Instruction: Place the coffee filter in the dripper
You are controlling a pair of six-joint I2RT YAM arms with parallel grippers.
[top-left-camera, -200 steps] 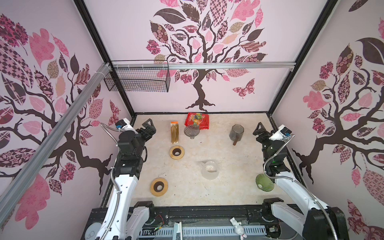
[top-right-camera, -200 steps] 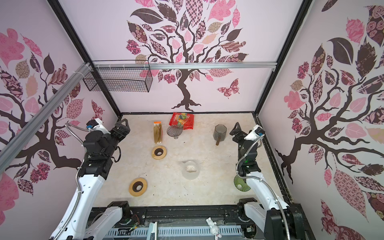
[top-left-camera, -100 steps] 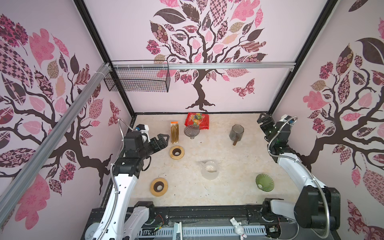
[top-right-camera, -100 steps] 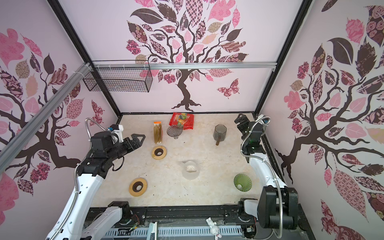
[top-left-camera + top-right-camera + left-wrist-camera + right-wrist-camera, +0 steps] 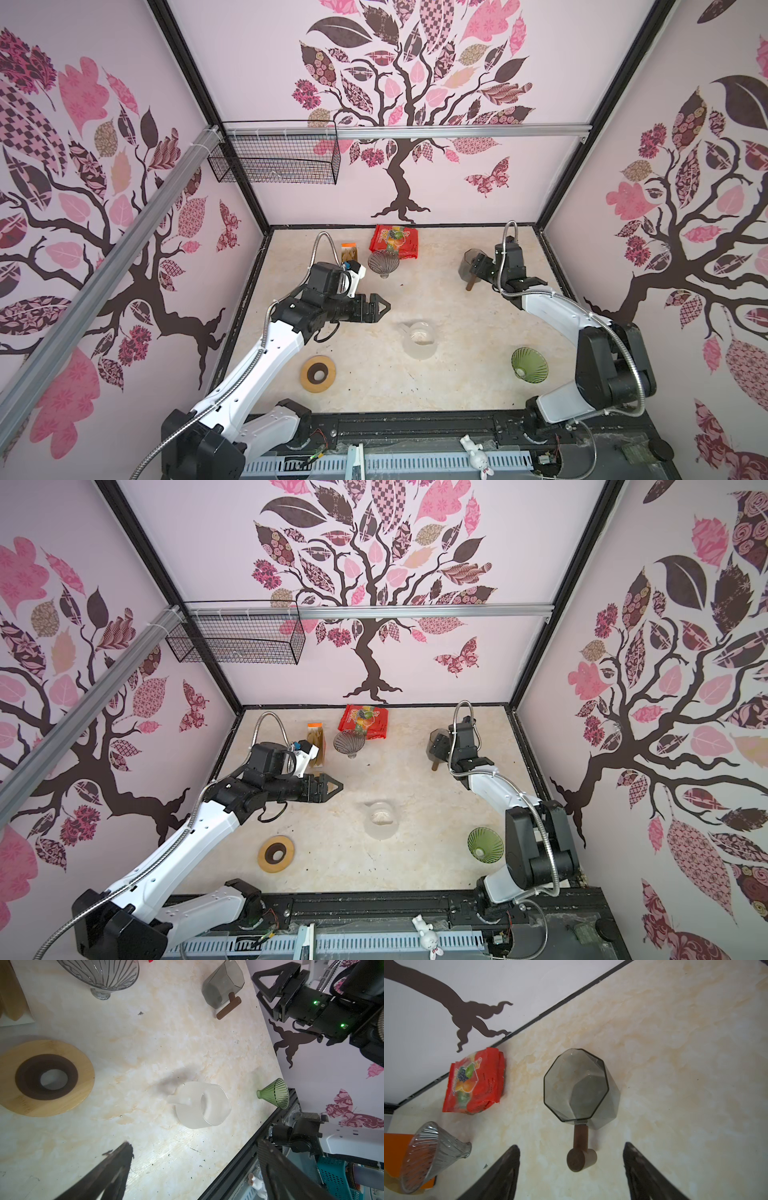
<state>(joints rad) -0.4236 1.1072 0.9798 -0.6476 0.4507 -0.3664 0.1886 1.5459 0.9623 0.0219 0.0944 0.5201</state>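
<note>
in a top view nothing is done yet: the filters (image 5: 349, 254) stand untouched at the tabletop's (image 5: 415, 386) 11 o'clock, with the glass dripper (image 5: 383, 262) just at their 3 o'clock, empty. left wrist view: left claw (image 5: 194, 1145) wide open, holding nothing. right wrist view: right claw (image 5: 571, 1146) open, empty, facing a smoky cup (image 5: 577, 1086).

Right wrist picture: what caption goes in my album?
Right gripper, jaws open, facing the wooden handle of a smoky cup; red snack bag and upright glass dripper nearby.
</note>
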